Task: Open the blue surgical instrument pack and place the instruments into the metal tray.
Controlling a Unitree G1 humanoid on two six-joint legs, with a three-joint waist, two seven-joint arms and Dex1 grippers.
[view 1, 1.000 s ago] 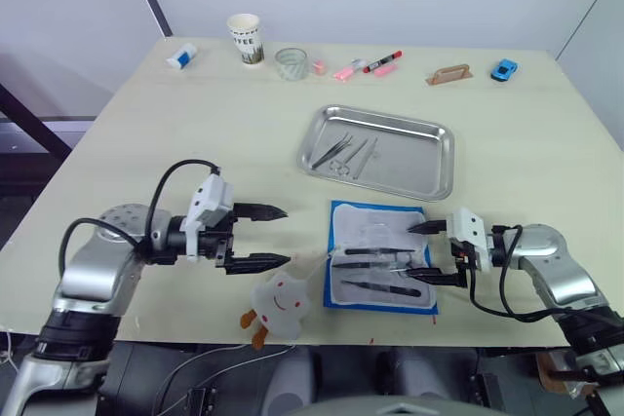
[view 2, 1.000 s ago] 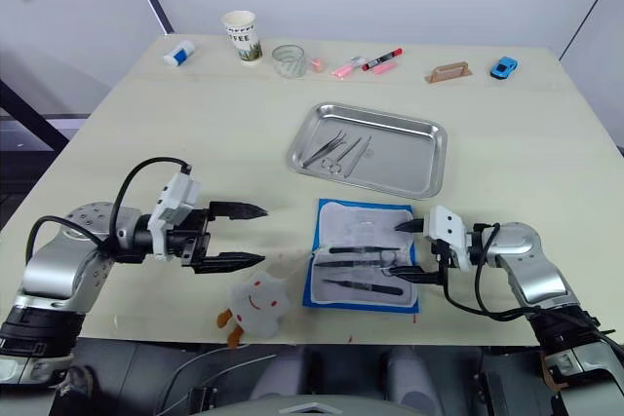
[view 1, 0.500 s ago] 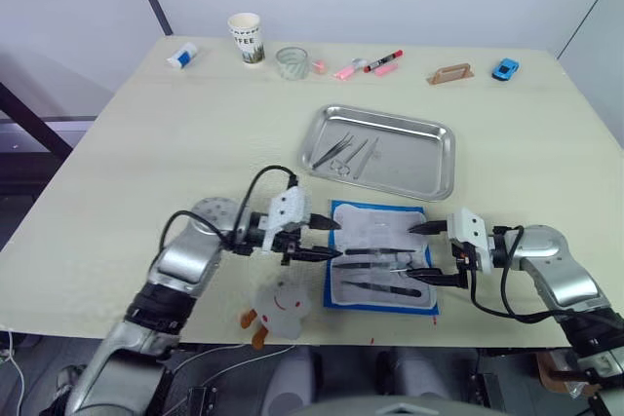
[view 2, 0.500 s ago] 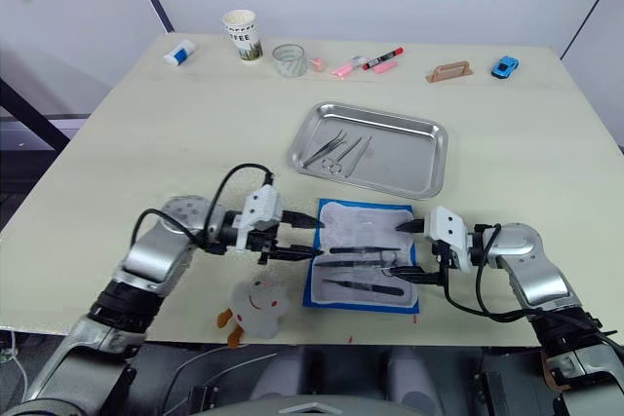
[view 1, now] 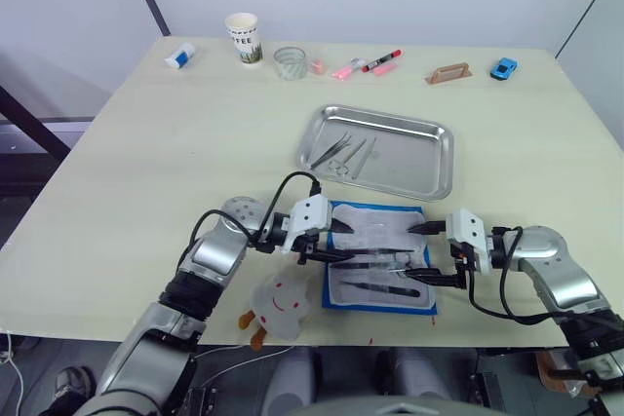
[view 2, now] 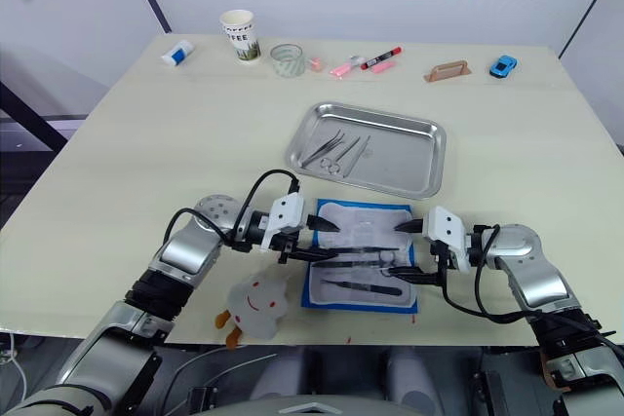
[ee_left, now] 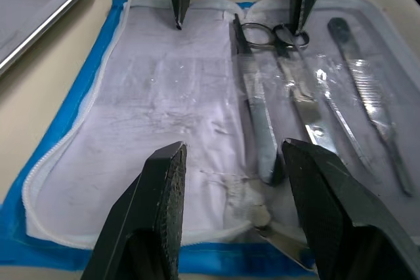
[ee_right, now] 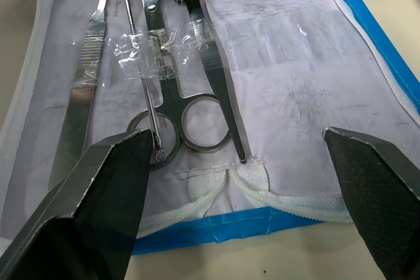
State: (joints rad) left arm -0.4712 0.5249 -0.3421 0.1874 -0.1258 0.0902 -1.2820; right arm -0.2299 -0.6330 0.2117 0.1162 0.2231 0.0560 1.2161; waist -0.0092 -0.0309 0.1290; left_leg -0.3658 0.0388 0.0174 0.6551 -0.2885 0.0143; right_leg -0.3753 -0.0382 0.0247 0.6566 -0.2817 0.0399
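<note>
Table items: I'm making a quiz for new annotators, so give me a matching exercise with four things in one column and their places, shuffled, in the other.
Things:
1. metal tray
2. blue surgical instrument pack
3. paper cup
4. blue toy car

Places:
A. far right corner of the table
B. far edge of the table, left of the small glass
C. near edge, lying open between the left gripper and the right gripper
D. mid-table, just beyond the open pack

Pairs: 1-D, 2-C, 3-B, 4-A
</note>
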